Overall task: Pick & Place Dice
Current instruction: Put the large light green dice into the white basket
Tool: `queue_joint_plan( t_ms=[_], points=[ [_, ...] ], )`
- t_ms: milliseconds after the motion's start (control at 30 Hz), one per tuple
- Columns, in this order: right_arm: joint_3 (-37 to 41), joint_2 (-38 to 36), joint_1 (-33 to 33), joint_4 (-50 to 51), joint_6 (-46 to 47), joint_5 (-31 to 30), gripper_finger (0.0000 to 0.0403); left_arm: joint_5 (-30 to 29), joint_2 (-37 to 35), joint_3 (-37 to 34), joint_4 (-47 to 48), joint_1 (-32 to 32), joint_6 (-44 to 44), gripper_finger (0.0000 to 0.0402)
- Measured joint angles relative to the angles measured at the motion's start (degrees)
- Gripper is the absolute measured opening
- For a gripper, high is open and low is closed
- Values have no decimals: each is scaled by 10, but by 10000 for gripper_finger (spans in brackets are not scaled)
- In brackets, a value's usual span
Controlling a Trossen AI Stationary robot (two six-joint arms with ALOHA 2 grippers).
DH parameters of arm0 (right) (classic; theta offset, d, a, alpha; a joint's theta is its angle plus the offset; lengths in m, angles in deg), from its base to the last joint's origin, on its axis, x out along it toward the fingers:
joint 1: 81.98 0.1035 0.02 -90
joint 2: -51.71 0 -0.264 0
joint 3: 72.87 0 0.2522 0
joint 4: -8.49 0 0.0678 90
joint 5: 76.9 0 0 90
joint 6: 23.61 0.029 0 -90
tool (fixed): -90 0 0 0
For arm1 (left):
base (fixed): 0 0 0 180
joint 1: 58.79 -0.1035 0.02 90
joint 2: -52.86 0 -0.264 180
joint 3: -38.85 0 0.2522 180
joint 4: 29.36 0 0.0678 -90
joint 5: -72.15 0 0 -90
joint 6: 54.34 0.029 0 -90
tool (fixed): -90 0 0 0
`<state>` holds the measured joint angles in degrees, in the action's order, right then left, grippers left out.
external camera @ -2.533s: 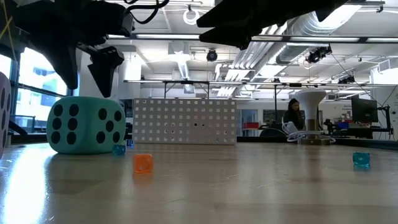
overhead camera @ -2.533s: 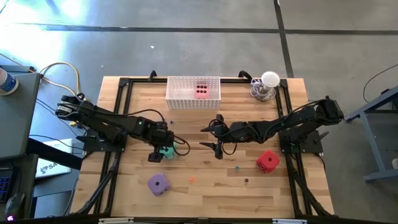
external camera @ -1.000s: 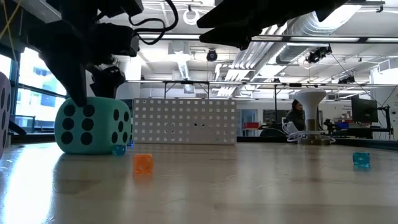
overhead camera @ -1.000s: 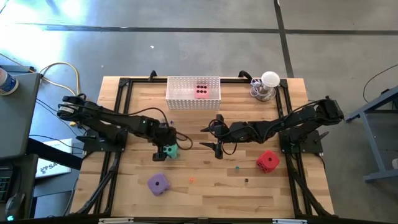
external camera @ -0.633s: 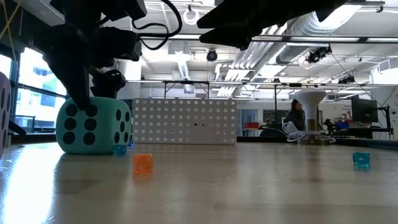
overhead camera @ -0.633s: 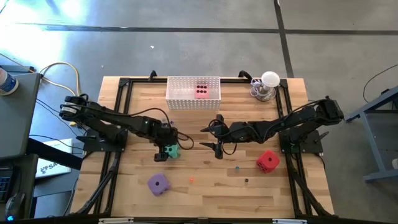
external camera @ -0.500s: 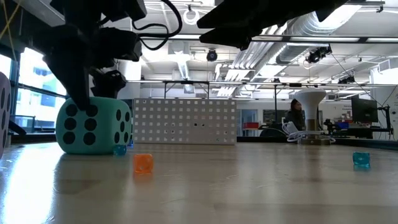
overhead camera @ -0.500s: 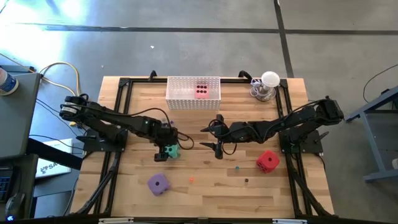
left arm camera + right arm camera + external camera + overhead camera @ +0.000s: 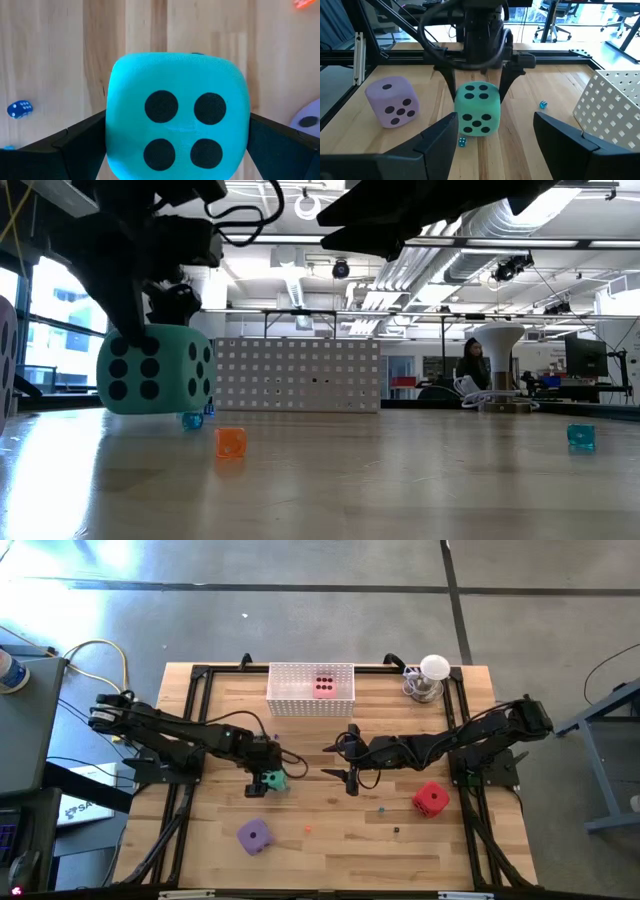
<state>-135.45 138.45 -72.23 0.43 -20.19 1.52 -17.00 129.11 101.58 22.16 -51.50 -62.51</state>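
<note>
The green die (image 9: 273,781) hangs just above the table left of centre, with my left gripper (image 9: 265,780) holding it. The pink die (image 9: 324,686) lies in the white perforated basket (image 9: 285,700) at the far edge. On the table, the purple die (image 9: 254,835) rests near the front left and the red die (image 9: 430,799) at the right. My right gripper (image 9: 340,764) hovers open at the table's centre, facing the green die (image 9: 477,115) and touching nothing. My left gripper pinches the green die by two opposite side faces (image 9: 111,135) between its two fingers (image 9: 65,145). The fingers come from above, slanting down. The die hangs a little clear of the table (image 9: 155,370), its four-pip face toward the wrist camera.
Tiny coloured dice lie on the wood: an orange one (image 9: 230,442) and blue ones (image 9: 580,436) (image 9: 191,420). A white stand with a round top (image 9: 432,678) is at the far right corner. Black frame rails (image 9: 190,740) run along the table's sides.
My left gripper has risen a little with the green die. The die, which stood on the table, is now lifted just clear of it.
</note>
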Motion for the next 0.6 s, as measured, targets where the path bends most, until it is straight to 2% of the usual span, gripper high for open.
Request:
queue_joint_plan(
  t_ms=[300, 433, 600],
  points=[
    [0, 0, 0, 0, 0, 0, 250, -30, -6, 28, 7, 10, 51, 399],
    [0, 0, 0, 0, 0, 0, 250, -39, -8, 86, 62, -8, 73, 399],
    [0, 0, 0, -1, 0, 0, 250, -85, -8, 177, 123, -49, 125, 399]
  ],
)
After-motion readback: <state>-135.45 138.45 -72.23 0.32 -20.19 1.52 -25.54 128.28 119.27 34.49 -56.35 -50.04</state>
